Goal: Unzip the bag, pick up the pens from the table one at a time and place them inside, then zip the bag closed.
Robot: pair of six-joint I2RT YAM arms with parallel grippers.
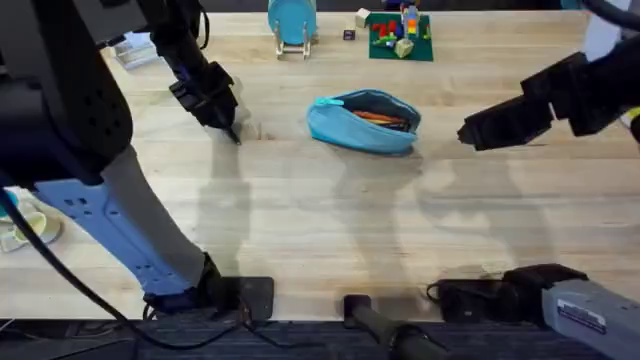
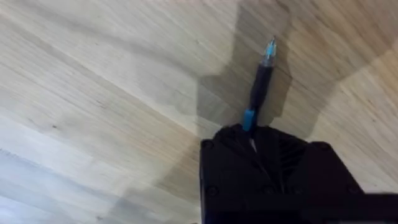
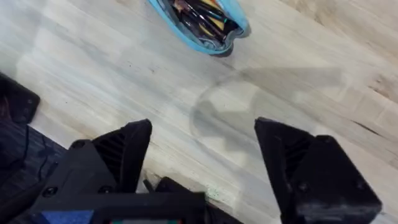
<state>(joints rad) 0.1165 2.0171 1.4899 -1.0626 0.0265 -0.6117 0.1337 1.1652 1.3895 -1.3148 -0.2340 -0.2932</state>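
The light blue bag lies unzipped at the table's middle back, with dark and orange items showing through its opening; its open end also appears in the right wrist view. My left gripper is left of the bag, shut on a dark pen with blue accents that juts from its fingers above the table. My right gripper hovers to the right of the bag, open, with nothing between its fingers.
A round blue disc on a wooden stand and a green plate of toy bricks stand along the back edge. Small items lie at the far left edge. Bare wood spreads in front of the bag.
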